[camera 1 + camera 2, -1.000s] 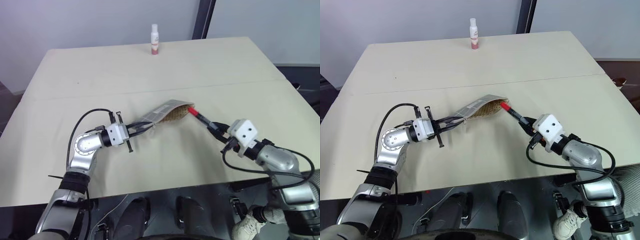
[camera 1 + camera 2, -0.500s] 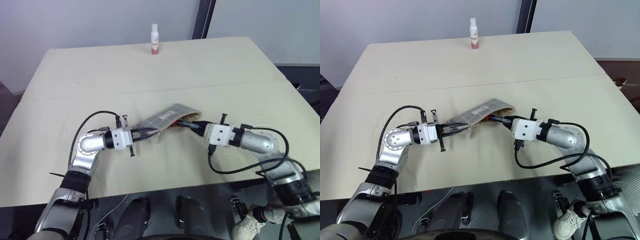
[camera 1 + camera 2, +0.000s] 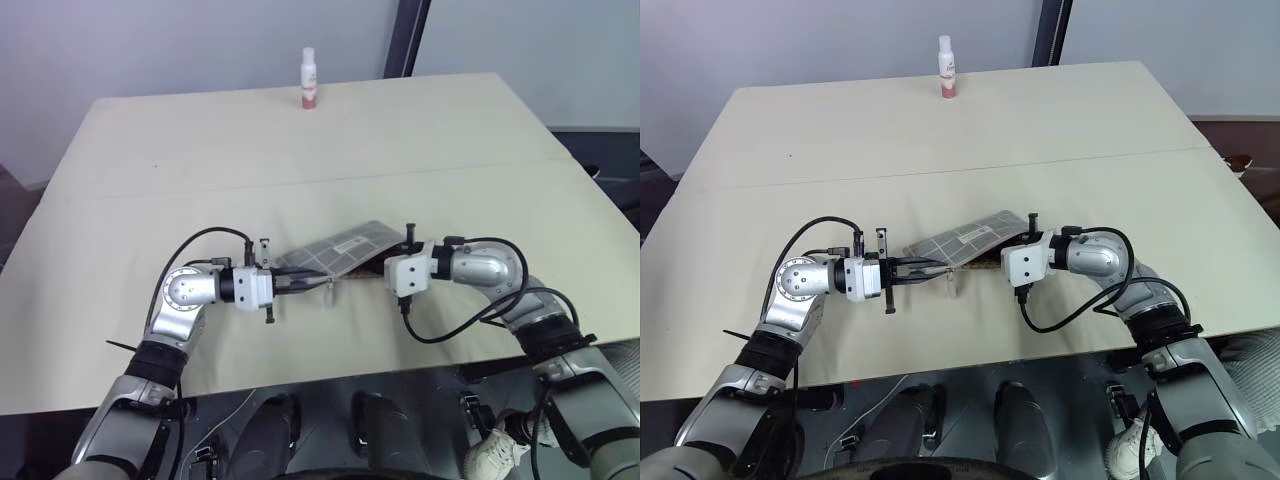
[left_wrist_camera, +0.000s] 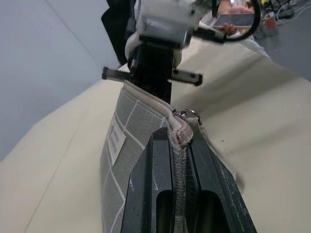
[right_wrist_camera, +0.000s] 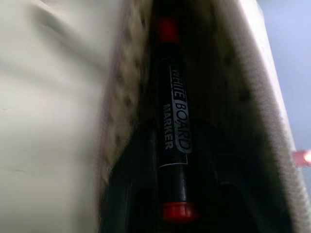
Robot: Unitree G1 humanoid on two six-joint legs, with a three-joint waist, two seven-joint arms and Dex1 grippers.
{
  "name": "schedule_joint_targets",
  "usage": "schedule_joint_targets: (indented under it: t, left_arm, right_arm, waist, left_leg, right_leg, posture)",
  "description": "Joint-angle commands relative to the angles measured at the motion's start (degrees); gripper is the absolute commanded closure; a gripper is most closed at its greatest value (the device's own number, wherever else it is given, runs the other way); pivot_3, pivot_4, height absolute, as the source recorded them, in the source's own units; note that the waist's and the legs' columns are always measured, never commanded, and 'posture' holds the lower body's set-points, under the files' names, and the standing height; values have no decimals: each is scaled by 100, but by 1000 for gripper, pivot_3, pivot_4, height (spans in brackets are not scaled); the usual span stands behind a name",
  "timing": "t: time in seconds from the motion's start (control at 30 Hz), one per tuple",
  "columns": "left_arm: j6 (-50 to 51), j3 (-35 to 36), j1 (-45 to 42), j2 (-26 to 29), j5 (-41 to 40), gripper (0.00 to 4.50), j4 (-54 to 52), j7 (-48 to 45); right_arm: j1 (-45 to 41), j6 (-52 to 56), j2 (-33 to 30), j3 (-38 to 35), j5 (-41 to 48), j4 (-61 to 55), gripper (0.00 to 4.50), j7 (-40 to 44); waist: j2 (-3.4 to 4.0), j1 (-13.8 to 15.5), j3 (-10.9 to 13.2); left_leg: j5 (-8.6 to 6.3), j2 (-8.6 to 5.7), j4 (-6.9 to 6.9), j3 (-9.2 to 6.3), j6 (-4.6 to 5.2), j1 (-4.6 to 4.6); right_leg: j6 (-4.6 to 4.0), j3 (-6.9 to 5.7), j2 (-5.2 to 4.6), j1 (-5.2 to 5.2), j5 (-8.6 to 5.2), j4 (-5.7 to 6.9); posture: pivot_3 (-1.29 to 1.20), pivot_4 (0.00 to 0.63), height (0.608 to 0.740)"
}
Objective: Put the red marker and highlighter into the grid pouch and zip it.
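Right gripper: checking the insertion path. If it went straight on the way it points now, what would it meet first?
Probably the grid pouch's inner fabric, beyond the red marker held lengthwise in the right gripper, though depth is unclear.

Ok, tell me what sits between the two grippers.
The grid pouch spans it: left gripper pinches one end, right gripper sits at its open mouth, per the right eye view.

Left arm is bending inward at the elbow, wrist level, left gripper (image 3: pixel 925 268) pointing toward the robot's right with both black fingers (image 4: pixel 146 194) pressing together on a fabric edge. Right arm is curling in from the right, right gripper (image 3: pixel 992 258) pointing at the left one.
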Motion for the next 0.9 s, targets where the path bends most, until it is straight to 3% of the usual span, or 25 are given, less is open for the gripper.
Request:
schedule_joint_targets:
  t: [0.03, 0.13, 0.3, 0.5, 0.57, 0.63, 0.77, 0.9]
  left_arm:
    - [-20, 124, 57, 24, -60, 4500, -257, 187]
    - [112, 93, 186, 42, -90, 4500, -354, 263]
    - [-4, 107, 235, 58, 161, 4500, -172, 478]
    - [-166, 50, -189, -121, 354, 4500, 374, 664]
    - [-349, -20, -286, -187, 537, 4500, 508, 741]
    - [-437, -77, -408, -261, 667, 4500, 624, 807]
    - [-505, -119, -674, -314, 828, 4500, 800, 853]
    - [-451, -121, -938, -250, 1060, 4500, 834, 995]
  right_arm:
    - [188, 138, -145, -272, 284, -277, 1525, -2]
    - [639, 1048, -392, -591, 1142, -1195, 76, 441]
    - [1371, 3431, -698, -1371, 2856, -3112, 76, 649]
    - [2649, 6426, -924, -2268, 5222, -4947, 76, 200]
    - [3064, 6955, -876, -2091, 5416, -5268, 76, 28]
    - [3137, 7036, -248, -1726, 5241, -5203, 76, -537]
    - [2819, 7299, 608, -1294, 4772, -4791, 76, -1316]
    - [2331, 7469, 1229, -1203, 4805, -4419, 76, -1589]
  waist:
    - [0, -3, 0]
    - [0, 5, 0]
    - [1, -1, 0]
    - [0, 15, -1]
    - [-2, 12, -2]
    - [-8, -9, -4]
    - [-8, -2, -5]
    - [-8, 3, -5]
  left_leg:
    - [0, -1, -1, 1, 0, -1]
    - [0, 0, -4, -1, 0, 0]
    - [-1, 1, -2, -1, 0, -1]
    - [-1, 5, 7, -13, 0, -5]
    - [-1, 5, 8, -10, 0, -7]
    - [-1, 4, 8, -6, 1, -10]
    - [-1, 6, 14, -3, 1, -8]
    - [-2, 6, 47, -4, 1, -18]
  right_leg:
    - [1, 1, -1, 0, 0, -1]
    - [5, 2, -1, 0, 3, -1]
    - [-4, 7, -6, -1, -2, 0]
    - [-9, -4, -18, 4, 1, 1]
    - [-8, -5, -22, 4, 1, -3]
    - [-7, -5, -23, 3, 1, -7]
    - [-4, -4, -19, 0, 5, 1]
    - [2, -5, -2, 6, 13, 0]
  posture:
    - [0, 150, 740]
    - [0, 150, 740]
    - [0, 150, 740]
    - [0, 150, 740]
    - [0, 150, 740]
    - [0, 150, 740]
    - [0, 150, 740]
    - [0, 150, 740]
